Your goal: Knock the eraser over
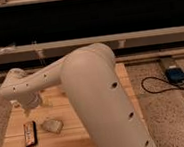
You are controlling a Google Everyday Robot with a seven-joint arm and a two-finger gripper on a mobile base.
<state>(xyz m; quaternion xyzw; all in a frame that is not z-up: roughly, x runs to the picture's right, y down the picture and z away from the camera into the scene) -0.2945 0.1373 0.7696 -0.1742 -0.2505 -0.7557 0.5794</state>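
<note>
Wooden tabletop (78, 140) at the near-left carries the eraser (30, 133), apparently flat beside a pale spongy lump (52, 125), while the gripper (29, 107) hangs just above, grip state impossible to tell, so confirm the topple before retreating cleanly.

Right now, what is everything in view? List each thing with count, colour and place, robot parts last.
eraser: one, black with reddish-brown edging, lying flat near the table's front left corner.
sponge-like lump: one, pale whitish, just right of the eraser, apart from it.
table: one, light wood, centre-left.
cable: one, black, looping on the speckled floor at right.
box: one, blue, small, on the floor at right, by the cable.
arm: one, white, crossing the middle of the view.
gripper: one, pale, over the table's left side, behind the eraser.
</note>
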